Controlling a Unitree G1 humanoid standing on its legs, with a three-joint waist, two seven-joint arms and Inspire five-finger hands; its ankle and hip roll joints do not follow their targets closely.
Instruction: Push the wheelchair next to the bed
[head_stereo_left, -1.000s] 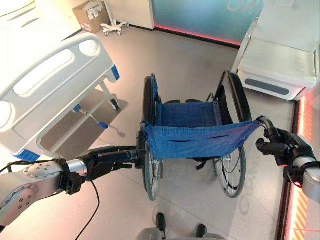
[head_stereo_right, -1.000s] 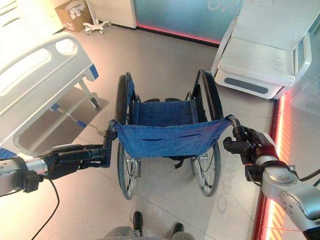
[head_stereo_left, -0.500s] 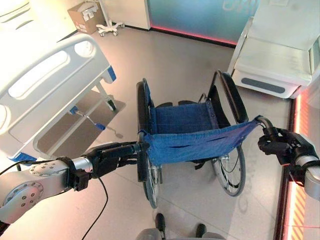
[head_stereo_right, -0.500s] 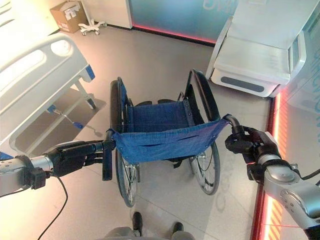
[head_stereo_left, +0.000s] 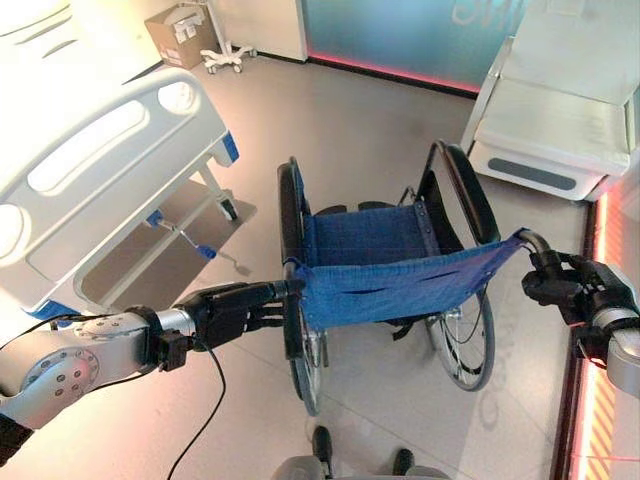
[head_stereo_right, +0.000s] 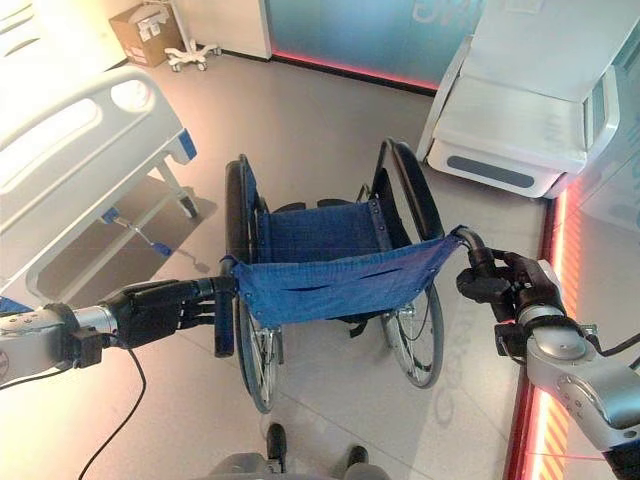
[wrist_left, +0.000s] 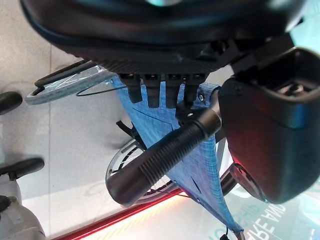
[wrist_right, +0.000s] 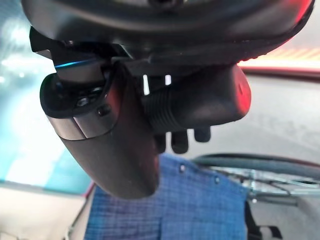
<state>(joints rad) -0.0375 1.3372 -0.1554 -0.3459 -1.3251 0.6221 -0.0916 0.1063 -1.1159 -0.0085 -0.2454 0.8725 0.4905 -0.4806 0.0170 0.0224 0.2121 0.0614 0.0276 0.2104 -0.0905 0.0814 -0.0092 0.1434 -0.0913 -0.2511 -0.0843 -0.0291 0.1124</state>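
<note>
- Clearly the gripping step is under way: the left hand is open at the left push handle, its fingers not yet closed round it, and the right hand is wrapped round the right push handle; each wrist view shows the ribbed grip lying across its palm.
- The wheelchair stands directly ahead of both hands, its blue backrest stretched between them and the blue seat just beyond.
- The bed lies ahead and to the outer side of the left hand, well apart from the chair's near wheel, so I judge the task is only partly done.
- The next move probably calls for steering toward the left-hand side, with the right hand pushing harder, while keeping the wheel from striking the bed frame.
- As for containers, a cardboard box sits far beyond the left hand; its contents cannot be made out. The chair's seat carries nothing.
</note>
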